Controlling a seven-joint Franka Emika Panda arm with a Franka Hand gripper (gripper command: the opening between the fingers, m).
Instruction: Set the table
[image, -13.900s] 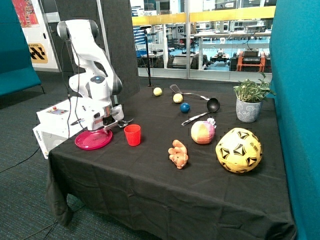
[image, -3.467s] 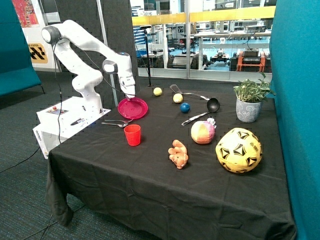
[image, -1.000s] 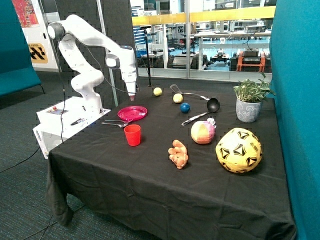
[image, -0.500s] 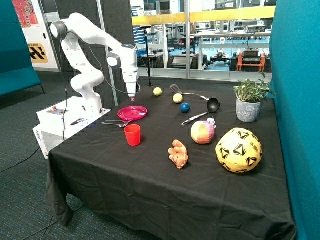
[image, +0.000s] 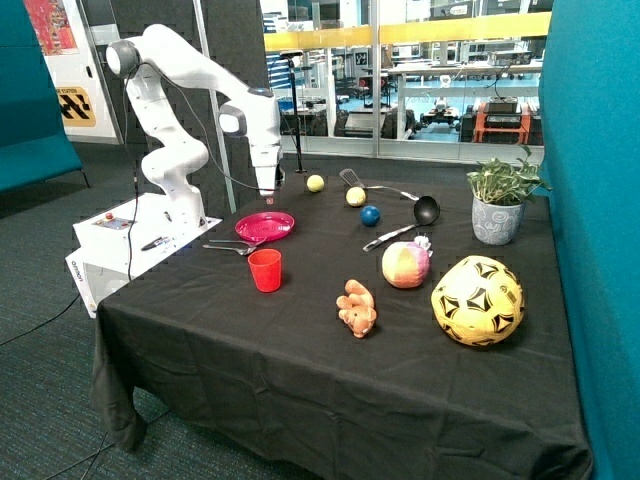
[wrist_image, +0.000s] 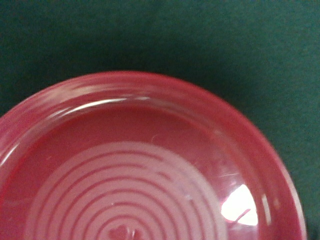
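A pink plate (image: 264, 226) with ring pattern lies flat on the black-clothed table (image: 300, 360), near the edge by the robot base. The wrist view looks straight down on the plate (wrist_image: 150, 165) and the dark cloth around it. My gripper (image: 268, 188) hangs a short way above the plate's far rim, apart from it and holding nothing. A red cup (image: 265, 270) stands upright just in front of the plate. A spoon and a fork (image: 232, 247) lie side by side between the plate and the table's edge.
Further along the table are two yellow balls (image: 315, 183) (image: 356, 196), a blue ball (image: 370, 215), a black ladle (image: 425, 209), a spatula (image: 350, 177), a plush toy (image: 357, 308), a soft ball (image: 405, 265), a yellow football (image: 477, 300) and a potted plant (image: 498, 205).
The plate was carried tilted from the table's corner to behind the cup and now lies flat. Over the last second the gripper, already above it, drifted slightly towards the balls.
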